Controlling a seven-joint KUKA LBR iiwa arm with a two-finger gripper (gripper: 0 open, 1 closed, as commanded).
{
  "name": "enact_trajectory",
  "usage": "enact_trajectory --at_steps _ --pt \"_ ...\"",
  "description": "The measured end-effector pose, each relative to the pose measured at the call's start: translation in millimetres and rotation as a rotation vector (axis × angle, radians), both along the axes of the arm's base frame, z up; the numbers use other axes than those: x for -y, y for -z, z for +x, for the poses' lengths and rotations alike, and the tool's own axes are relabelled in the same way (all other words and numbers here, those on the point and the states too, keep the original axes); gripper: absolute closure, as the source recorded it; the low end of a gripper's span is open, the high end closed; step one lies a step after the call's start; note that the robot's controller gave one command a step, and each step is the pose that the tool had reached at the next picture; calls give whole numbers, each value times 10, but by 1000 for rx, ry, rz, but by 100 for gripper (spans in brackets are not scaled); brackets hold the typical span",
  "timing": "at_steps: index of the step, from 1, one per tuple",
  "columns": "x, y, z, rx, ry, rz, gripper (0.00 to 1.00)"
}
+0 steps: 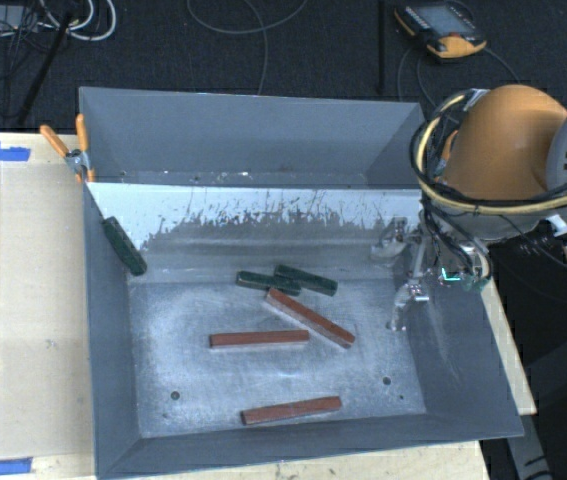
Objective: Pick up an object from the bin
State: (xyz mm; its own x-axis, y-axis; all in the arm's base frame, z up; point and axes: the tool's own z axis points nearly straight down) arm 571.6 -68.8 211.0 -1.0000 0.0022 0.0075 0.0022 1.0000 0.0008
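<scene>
My gripper [408, 293] hangs low at the bin's right side, close to the right wall and above bare floor. Nothing shows in it. The nearest thing is a reddish-brown flat stick [310, 318] lying slantwise in the middle of the bin, its right end a short way left of the gripper. Just behind that stick lie two dark green sticks, one [306, 280] nearer the gripper and one [268, 281] to its left, overlapping at their ends.
Another reddish-brown stick [259, 339] lies flat left of centre, and a third [291, 409] lies near the front wall. A dark green stick [123, 245] leans on the left wall. The arm's orange dome stands over the bin's right rim.
</scene>
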Motion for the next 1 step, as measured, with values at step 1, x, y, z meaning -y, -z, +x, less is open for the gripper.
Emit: enact_trajectory --at_steps 1 --pt "-3 -37 16 7 -2 -1 0"
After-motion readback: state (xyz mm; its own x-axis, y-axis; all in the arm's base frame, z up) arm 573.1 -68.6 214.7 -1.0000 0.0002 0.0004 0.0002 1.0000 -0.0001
